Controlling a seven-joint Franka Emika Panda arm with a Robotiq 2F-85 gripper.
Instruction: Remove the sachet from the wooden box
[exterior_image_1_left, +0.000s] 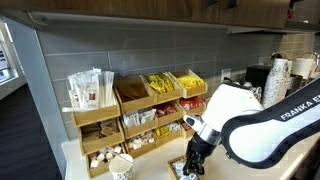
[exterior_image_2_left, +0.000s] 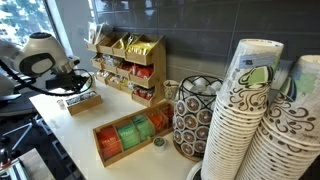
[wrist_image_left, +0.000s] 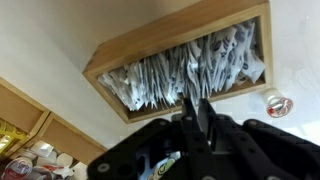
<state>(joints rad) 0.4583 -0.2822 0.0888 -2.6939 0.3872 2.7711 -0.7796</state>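
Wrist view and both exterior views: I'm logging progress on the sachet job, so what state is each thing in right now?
wooden box: open-topped, full.
sachets: white, packed on edge inside the box.
gripper: over the sachets, fingers close together; whether it grips one cannot be told.
tiered rack: compartments stocked.
long tray: holds green and orange packets.
patterned cups: stacked.

Tiered rack (exterior_image_1_left: 140, 112), paper cup stacks (exterior_image_2_left: 240, 125).
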